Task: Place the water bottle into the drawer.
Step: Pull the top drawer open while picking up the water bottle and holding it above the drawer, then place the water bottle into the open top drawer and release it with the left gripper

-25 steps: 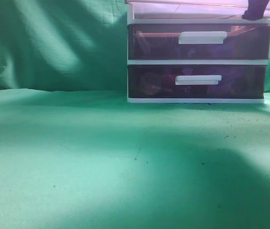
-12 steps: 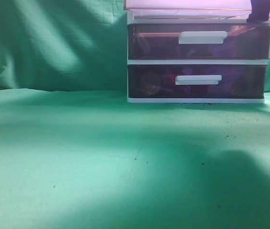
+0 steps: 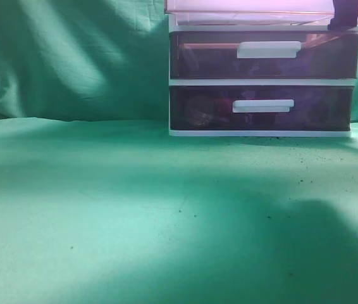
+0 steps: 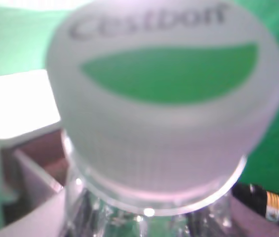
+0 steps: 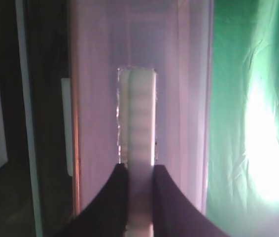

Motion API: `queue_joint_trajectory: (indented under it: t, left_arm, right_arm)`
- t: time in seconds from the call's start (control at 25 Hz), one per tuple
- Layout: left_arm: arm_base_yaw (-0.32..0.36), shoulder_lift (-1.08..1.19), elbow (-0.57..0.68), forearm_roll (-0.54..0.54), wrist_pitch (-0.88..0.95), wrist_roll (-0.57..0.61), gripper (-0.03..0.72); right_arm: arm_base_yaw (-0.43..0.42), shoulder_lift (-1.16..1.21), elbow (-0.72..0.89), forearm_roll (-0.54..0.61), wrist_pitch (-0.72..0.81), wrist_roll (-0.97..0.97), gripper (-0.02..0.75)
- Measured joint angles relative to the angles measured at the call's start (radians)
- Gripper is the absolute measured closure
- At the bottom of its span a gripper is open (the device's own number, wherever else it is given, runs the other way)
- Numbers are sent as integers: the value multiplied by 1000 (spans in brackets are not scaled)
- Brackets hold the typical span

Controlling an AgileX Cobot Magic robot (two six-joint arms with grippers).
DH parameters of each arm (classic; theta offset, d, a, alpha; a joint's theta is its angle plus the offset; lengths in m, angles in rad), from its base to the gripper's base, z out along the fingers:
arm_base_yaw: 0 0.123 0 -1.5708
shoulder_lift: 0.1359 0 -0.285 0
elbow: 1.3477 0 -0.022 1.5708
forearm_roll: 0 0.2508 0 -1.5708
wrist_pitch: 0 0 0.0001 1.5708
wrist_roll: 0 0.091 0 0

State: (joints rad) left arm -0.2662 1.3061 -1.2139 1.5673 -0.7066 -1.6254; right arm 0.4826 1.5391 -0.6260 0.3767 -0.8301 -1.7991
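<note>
The water bottle (image 4: 164, 98) fills the left wrist view: a white cap with a green leaf mark, a clear neck below. It stands upright in my left gripper, whose fingers are hidden behind it. Below it lies the open drawer (image 4: 26, 163). In the exterior view the drawer (image 3: 248, 6) is pulled out at the top of the white-framed unit. My right gripper (image 3: 346, 16) sits at its front right. In the right wrist view the right gripper (image 5: 140, 170) is shut on the drawer's white bar handle (image 5: 137, 113). The left gripper and bottle are out of the exterior view.
Two darker purple drawers (image 3: 264, 57) (image 3: 261, 107) stay shut below. The unit stands at the back right of a green cloth (image 3: 135, 209) that also hangs behind. A black part with an orange band (image 4: 266, 205) shows beside the bottle.
My right gripper has shifted slightly to the right at the drawer's front, and the drawer's edge now sits more level. Nothing else moved in the exterior view.
</note>
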Motion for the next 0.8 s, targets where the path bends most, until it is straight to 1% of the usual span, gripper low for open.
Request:
queue_joint_trajectory:
  t: [0.08, 0.2, 0.36, 0.48, 0.64, 0.8]
  left_arm:
    - [-56, 96, -128, 9, 50, -2, 377]
    - [-112, 234, -296, 9, 125, -2, 377]
    - [-140, 407, -452, 9, 140, -30, 377]
    - [-142, 500, -506, 40, 151, -61, 377]
    - [-142, 565, -516, 99, 155, -75, 377]
    - [-142, 589, -519, 193, 155, -142, 377]
  right_arm:
    - [0, 0, 0, 0, 0, 0, 642]
    - [0, 0, 0, 1, 0, 0, 642]
    - [1, 0, 0, 1, 0, 2, 642]
    - [1, 0, 0, 1, 0, 5, 642]
    - [1, 0, 0, 1, 2, 24, 642]
    - [1, 0, 0, 1, 4, 31, 642]
